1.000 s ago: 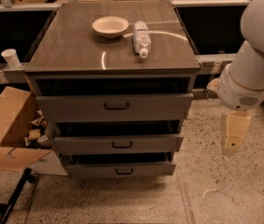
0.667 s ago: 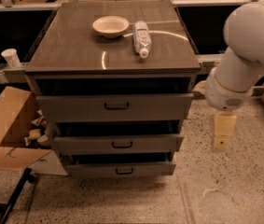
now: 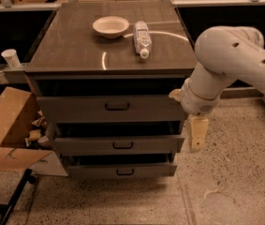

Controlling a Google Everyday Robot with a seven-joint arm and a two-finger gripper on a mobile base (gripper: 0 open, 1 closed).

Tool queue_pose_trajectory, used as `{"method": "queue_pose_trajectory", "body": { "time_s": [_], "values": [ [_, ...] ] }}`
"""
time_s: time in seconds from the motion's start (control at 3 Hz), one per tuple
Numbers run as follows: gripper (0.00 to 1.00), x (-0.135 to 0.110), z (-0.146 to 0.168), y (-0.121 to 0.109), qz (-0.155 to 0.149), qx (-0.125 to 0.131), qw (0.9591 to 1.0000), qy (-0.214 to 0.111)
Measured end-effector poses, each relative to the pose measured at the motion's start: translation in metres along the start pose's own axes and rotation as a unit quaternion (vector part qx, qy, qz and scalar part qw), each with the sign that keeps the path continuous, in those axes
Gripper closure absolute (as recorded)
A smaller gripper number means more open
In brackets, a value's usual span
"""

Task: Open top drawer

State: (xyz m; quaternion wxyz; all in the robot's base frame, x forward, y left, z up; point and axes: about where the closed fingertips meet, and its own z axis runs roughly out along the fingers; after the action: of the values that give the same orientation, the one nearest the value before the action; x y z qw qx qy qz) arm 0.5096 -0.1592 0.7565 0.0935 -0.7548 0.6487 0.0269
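Since a moment ago the bulky white robot arm has swung leftward, carrying its beige gripper from the open floor on the right to just beside the right edge of the dark grey cabinet. That gripper hangs pointing down at centre right of the frame. Whether it is open or closed I cannot tell, and it holds nothing that I can see.

At the centre of the frame sits the top drawer, the tallest dark grey flat front, with its small black bar handle in the middle. Its front looks shut, with a dark gap above it under the cabinet top. The gripper is off the drawer's right end and a little lower, well apart from the handle and level with the middle drawer. A bottom drawer lies beneath.

On the cabinet top, in the upper middle, stand a shallow cream bowl and, just beside it, a clear plastic bottle lying on its side. An open brown cardboard box sits at the left, and a white paper cup above it.
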Motion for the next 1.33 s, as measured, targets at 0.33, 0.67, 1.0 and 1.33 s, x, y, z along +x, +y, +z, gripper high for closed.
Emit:
{"method": "queue_pose_trajectory", "body": {
  "time_s": [0.33,0.67,1.0,1.33],
  "values": [
    [0.0,-0.013,0.027,-0.024,-0.017,0.004,0.9995,-0.025],
    [0.0,-0.013,0.027,-0.024,-0.017,0.004,0.9995,-0.025],
    [0.0,-0.014,0.043,-0.054,-0.025,0.023,0.9992,-0.022],
    [0.0,-0.013,0.062,-0.084,-0.035,0.035,0.9984,-0.026]
  ]
}}
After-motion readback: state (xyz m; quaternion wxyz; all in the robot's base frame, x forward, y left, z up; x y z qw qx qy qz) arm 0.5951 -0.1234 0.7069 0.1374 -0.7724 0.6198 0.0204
